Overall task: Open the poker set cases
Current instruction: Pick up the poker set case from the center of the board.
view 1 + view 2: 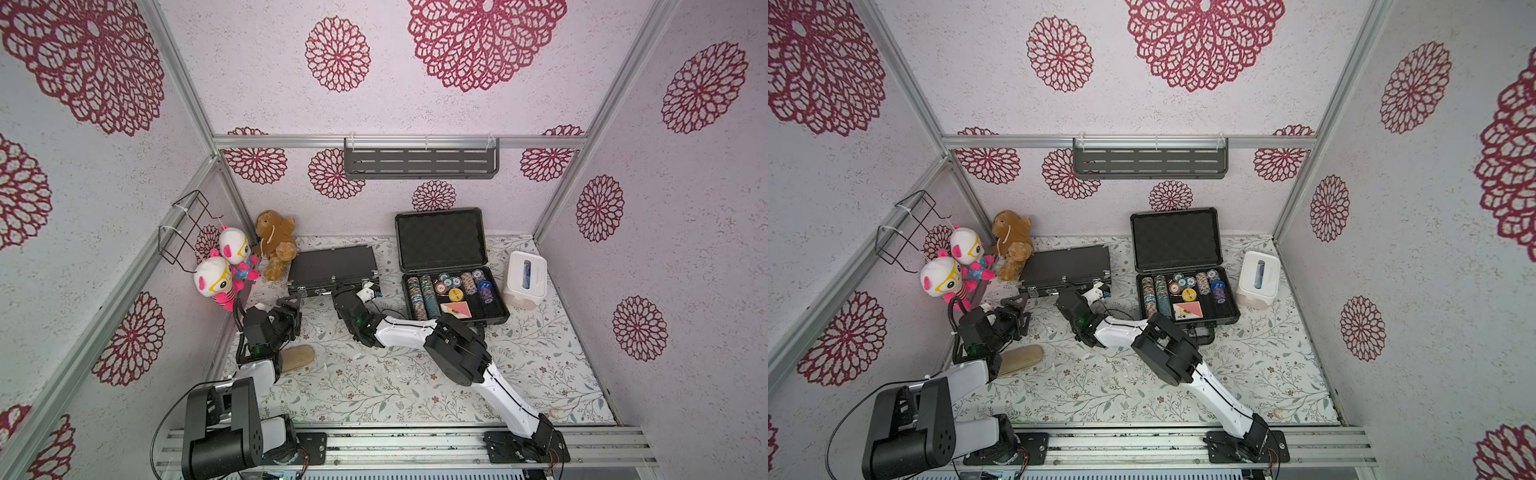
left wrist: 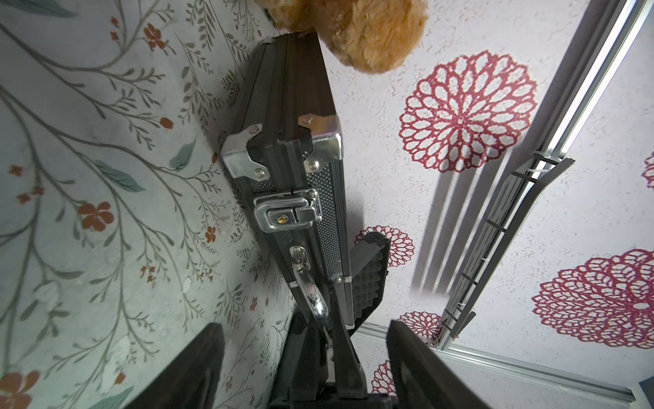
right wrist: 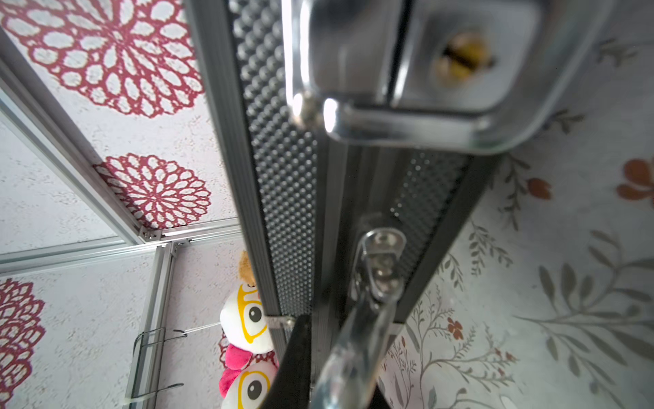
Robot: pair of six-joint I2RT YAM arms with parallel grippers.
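Observation:
The slim black case [image 1: 332, 262] [image 1: 1065, 264] lies shut at the back left, its silver latches and handle facing the front. My right gripper [image 1: 340, 287] [image 1: 1065, 289] is shut on this case's silver handle [image 3: 361, 336] [image 2: 308, 287]. One black finger [image 3: 293, 354] lies beside the handle. The left gripper [image 1: 293, 300] [image 2: 304, 324] stands open just in front of the case's left end, near the closed left latch [image 2: 286, 216], touching nothing. At the back right is the thicker case [image 1: 498, 291], open, with its foam-lined lid [image 1: 440, 241] upright and chips and cards in its base.
A white tissue box [image 1: 525, 278] stands right of the open case. A brown teddy [image 1: 276, 243] and two white-and-pink plush toys [image 1: 226, 270] crowd the back left corner. A beige oblong object [image 1: 297, 357] lies by the left arm. A wire basket [image 1: 187, 224] and a shelf [image 1: 419, 162] hang on the walls.

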